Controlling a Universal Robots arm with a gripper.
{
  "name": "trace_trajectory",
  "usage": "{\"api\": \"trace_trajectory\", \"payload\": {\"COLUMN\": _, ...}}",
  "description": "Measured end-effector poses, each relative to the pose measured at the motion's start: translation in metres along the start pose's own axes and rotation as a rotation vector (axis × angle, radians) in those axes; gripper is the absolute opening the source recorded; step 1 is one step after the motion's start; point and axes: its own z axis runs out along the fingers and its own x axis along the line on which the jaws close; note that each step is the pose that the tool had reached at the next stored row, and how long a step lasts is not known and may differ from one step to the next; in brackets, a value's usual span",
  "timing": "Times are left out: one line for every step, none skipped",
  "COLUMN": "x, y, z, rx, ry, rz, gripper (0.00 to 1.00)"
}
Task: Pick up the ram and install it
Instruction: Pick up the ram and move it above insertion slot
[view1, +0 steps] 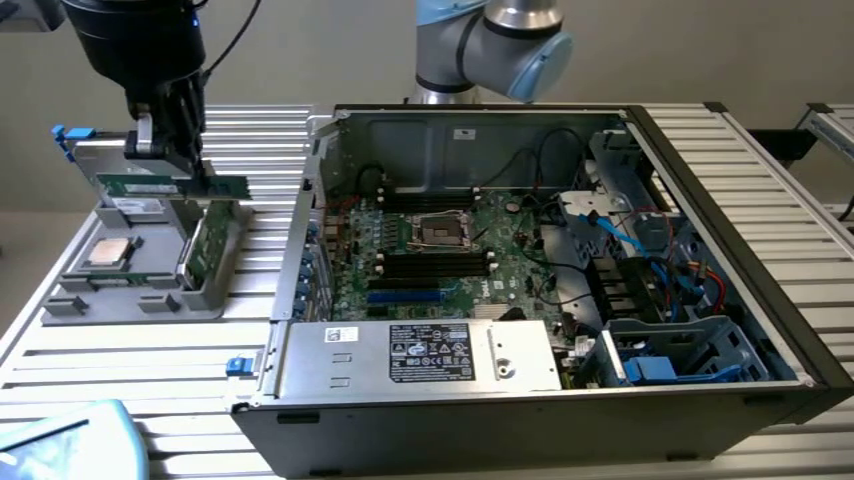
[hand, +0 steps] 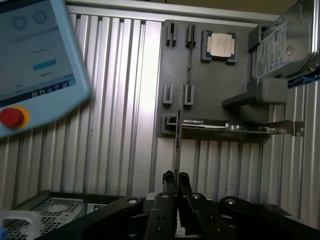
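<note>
Jaws pinched nearly shut on the top edge of the long, narrow dark-green ram stick (view1: 174, 186), gripping it close to mid-length. The wrist view catches the ram stick (hand: 176, 135) edge-on, a thin blade running straight out from between the fingertips (hand: 169, 179). It hangs level and clear of its holder, directly below the jaws and over the flat grey plastic parts tray (view1: 80, 300).

This looks like the carry stage, pick made and install not begun. Done well, it means a firm, centred pinch with the stick held level and unswung, because a skewed stick won't meet a slot squarely.

Right under the stick stands the taller, lighter-green circuit board (view1: 203, 245), upright in the tray. Whether there's daylight between its top edge and the stick, I can't tell, so that is the snag risk. Further below sits the square silver processor chip (view1: 110, 252) in its pocket, and a silver boxed hard drive (hand: 287, 45) stands at the tray's end.

Off to the exterior view's right, well apart from the jaws, lies the open black computer case (view1: 747, 200). Its green motherboard (view1: 514, 235) shows long black plastic slots (view1: 434, 262). The case wall (view1: 300, 250) nearest the tray stands between stick and board. A pale-blue touchscreen pendant (hand: 35, 65) rests on the ribbed aluminium surface (view1: 134, 370).
</note>
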Motion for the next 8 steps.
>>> {"api": "trace_trajectory", "payload": {"x": 0.000, "y": -0.0036, "z": -0.0030, "rx": -0.0006, "ry": -0.0001, "rz": 0.000, "gripper": 0.14}}
{"api": "trace_trajectory", "payload": {"x": 0.000, "y": -0.0071, "z": -0.0058, "rx": -0.0010, "ry": -0.0003, "rz": -0.001, "gripper": 0.14}}
{"api": "trace_trajectory", "payload": {"x": 0.000, "y": -0.0103, "z": -0.0080, "rx": -0.0012, "ry": -0.0004, "rz": -0.001, "gripper": 0.14}}
{"api": "trace_trajectory", "payload": {"x": 0.001, "y": -0.0144, "z": -0.0103, "rx": -0.0016, "ry": -0.0005, "rz": -0.001, "gripper": 0.14}}
{"api": "trace_trajectory", "payload": {"x": 0.001, "y": -0.0187, "z": -0.0116, "rx": -0.0019, "ry": -0.0005, "rz": -0.002, "gripper": 0.14}}
{"api": "trace_trajectory", "payload": {"x": 0.001, "y": -0.0231, "z": -0.0124, "rx": -0.0020, "ry": -0.0005, "rz": -0.002, "gripper": 0.14}}
{"api": "trace_trajectory", "payload": {"x": 0.001, "y": -0.0275, "z": -0.0132, "rx": -0.0020, "ry": -0.0006, "rz": -0.003, "gripper": 0.14}}
{"api": "trace_trajectory", "payload": {"x": 0.002, "y": -0.0318, "z": -0.0139, "rx": -0.0020, "ry": -0.0009, "rz": -0.003, "gripper": 0.14}}
